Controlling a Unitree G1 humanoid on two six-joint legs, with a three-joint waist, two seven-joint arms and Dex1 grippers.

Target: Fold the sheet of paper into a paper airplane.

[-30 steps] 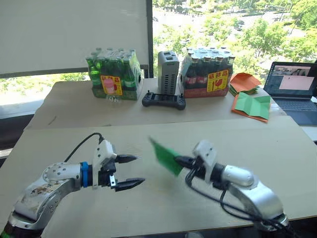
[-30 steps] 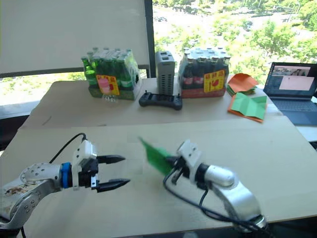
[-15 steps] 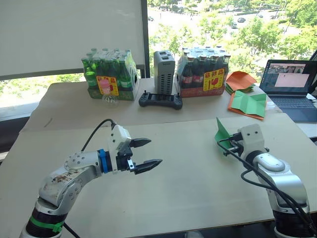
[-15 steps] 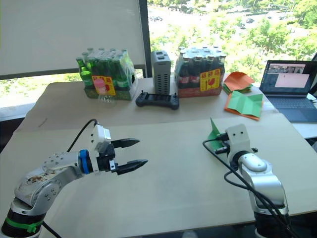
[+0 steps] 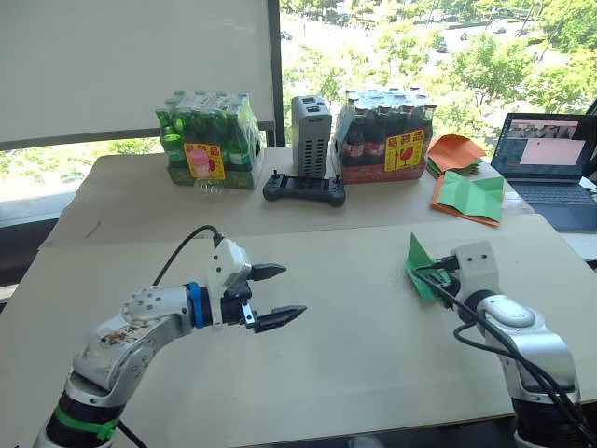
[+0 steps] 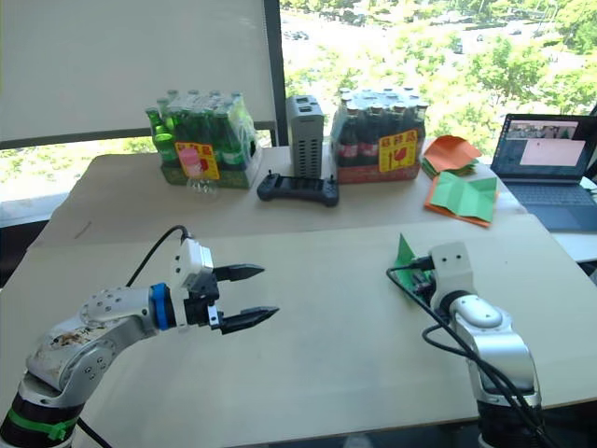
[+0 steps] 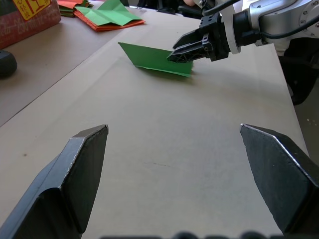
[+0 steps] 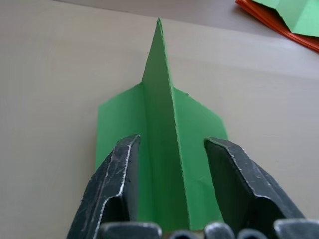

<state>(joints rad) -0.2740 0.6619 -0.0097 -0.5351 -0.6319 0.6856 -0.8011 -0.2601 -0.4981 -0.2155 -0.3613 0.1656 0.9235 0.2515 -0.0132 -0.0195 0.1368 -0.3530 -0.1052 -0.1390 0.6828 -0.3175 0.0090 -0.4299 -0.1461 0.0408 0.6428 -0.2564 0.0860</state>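
The paper airplane [image 8: 162, 149], a bright green pointed wedge with flat wings and an upright middle fold, sits at the right of the near table [image 5: 354, 336]. My right gripper [image 8: 172, 142] is open around its tail. The fold stands between the fingers [image 8: 119, 174] with a gap on each side. The head views show the airplane [image 5: 419, 258] just left of the right gripper [image 5: 435, 273]. My left gripper [image 5: 277, 295] hovers open and empty over the table's left middle, well apart from the airplane [image 7: 154, 59].
On the far table stand a pack of green bottles [image 5: 210, 140], a grey box [image 5: 312, 135], a pack of dark bottles [image 5: 387, 135] and a black controller [image 5: 305, 189]. A green-and-orange paper pile [image 5: 471, 194] and a laptop [image 5: 550, 168] are at the back right.
My right arm swung the green paper from the table's middle out to the right, then its fingers parted from the fold. The left gripper stayed open.
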